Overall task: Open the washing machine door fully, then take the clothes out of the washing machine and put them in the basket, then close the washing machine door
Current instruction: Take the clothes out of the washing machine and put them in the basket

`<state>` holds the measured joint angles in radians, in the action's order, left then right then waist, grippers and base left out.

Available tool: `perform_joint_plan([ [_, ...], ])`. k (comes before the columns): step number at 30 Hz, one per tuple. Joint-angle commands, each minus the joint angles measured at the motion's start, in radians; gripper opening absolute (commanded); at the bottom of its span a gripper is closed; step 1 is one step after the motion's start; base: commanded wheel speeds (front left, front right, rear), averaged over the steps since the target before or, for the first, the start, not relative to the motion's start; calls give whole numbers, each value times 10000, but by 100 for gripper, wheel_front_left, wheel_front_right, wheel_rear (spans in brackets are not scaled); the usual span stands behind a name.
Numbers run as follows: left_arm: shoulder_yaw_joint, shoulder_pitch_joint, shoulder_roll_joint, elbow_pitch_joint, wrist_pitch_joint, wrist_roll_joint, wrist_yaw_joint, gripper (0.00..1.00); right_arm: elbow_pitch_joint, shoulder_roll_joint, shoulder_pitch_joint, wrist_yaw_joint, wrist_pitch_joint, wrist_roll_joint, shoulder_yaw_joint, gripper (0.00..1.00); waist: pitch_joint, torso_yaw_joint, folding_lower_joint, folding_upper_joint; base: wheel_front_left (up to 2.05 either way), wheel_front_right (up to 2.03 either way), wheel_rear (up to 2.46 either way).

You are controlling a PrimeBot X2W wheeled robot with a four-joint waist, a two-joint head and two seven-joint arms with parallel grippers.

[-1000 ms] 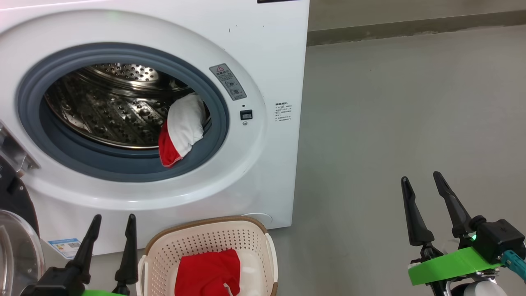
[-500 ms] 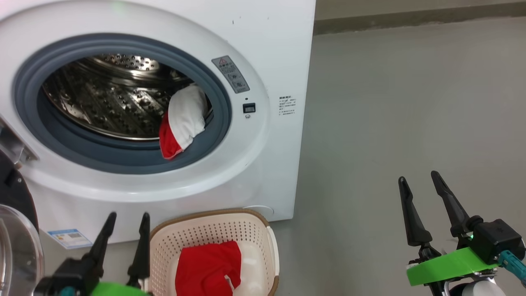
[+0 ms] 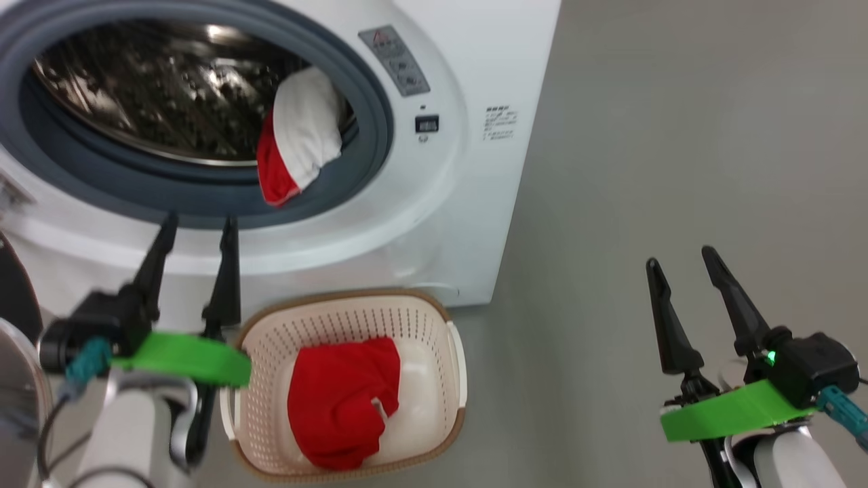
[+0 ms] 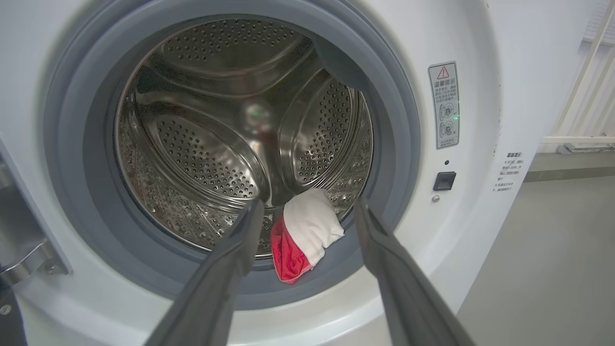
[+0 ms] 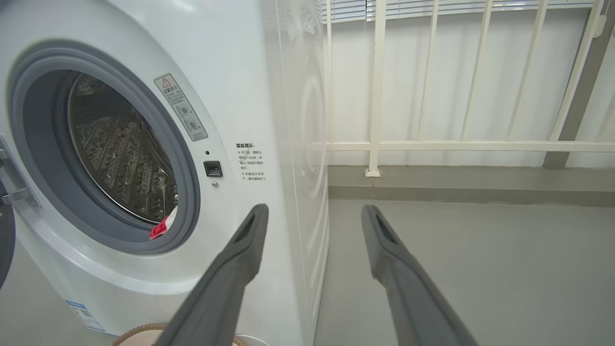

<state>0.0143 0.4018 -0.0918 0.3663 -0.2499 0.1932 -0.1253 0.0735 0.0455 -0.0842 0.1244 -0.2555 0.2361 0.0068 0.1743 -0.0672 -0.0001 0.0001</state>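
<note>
The white washing machine [image 3: 475, 61] stands open, its steel drum [image 4: 230, 134] ringed in grey rubber. A red and white garment [image 3: 298, 135] [image 4: 302, 235] hangs over the drum's lower right lip. The cream basket [image 3: 444, 318] sits on the floor below the opening and holds a red garment [image 3: 339, 400]. My left gripper [image 3: 199, 224] [image 4: 307, 206] is open and empty, its tips in front of the machine's lower rim, short of the hanging garment. My right gripper [image 3: 678, 256] [image 5: 314, 209] hangs open and empty over the floor to the right. The washing machine door [image 3: 10, 339] shows at the left edge, swung open.
Grey floor [image 3: 678, 135] stretches to the right of the machine. In the right wrist view a white railing [image 5: 456, 144] stands behind the machine along a low kerb.
The head camera has tipped down and nearer, shifting the whole picture. My left gripper has moved from beside the basket toward the drum opening. The right gripper has moved a little and sunk slightly.
</note>
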Motion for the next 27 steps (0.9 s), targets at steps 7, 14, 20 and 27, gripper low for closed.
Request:
perform_joint_plan([
  [7, 108, 2328, -280, 907, -118, -1, -54, 100, -342, 47, -932, 63, -63, -33, 369, 100, 1688, 195, 1, -1, 0, 0, 0],
  [14, -77, 4125, -537, 1781, -118, -83, -54, 100, -449, 47, -1437, 63, -63, -144, 563, 100, 2634, -71, 1, -1, 0, 0, 0],
  [20, 108, 5431, -897, 2794, -118, -131, -54, 100, -496, 47, -1749, 63, -63, -178, 689, 100, 3315, -383, 1, -1, 0, 0, 0],
  [27, 341, 6739, -1080, 3962, -118, 109, -54, 100, -533, 47, -1979, 63, -63, -211, 834, 100, 3932, -630, 1, -1, 0, 0, 0],
])
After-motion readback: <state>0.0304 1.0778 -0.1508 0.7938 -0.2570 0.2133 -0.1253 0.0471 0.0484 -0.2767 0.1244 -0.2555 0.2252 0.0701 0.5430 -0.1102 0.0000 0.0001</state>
